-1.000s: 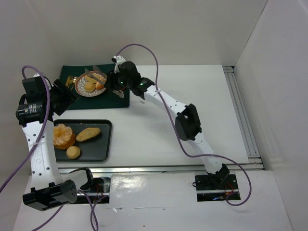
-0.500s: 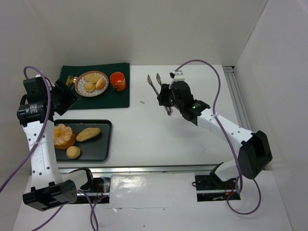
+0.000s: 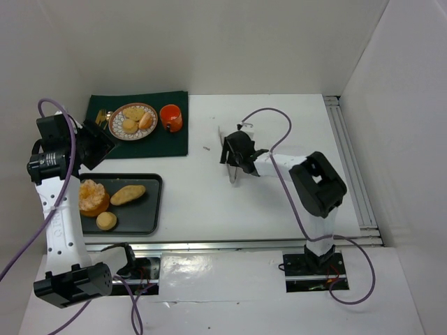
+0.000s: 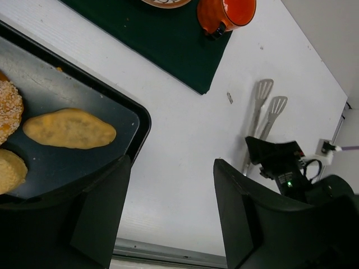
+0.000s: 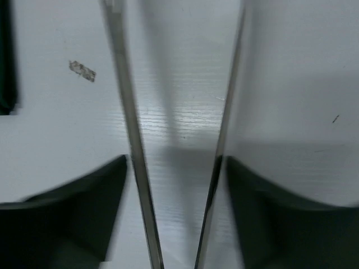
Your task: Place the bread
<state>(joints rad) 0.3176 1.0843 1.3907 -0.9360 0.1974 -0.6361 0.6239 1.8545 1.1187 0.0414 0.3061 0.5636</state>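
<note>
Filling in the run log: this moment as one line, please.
left gripper open near tray | right gripper releasing tongs on table | bread: three on plate, three on tray

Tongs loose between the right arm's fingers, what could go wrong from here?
1. The tongs are pinched only by their thin metal arms between the right fingers, so they might twist or slip out.
2. The orange cup stands right beside the plate on the green cloth; a reach to the plate could knock it.
3. The left fingers hover open over the tray, so both arms might meet there.
</note>
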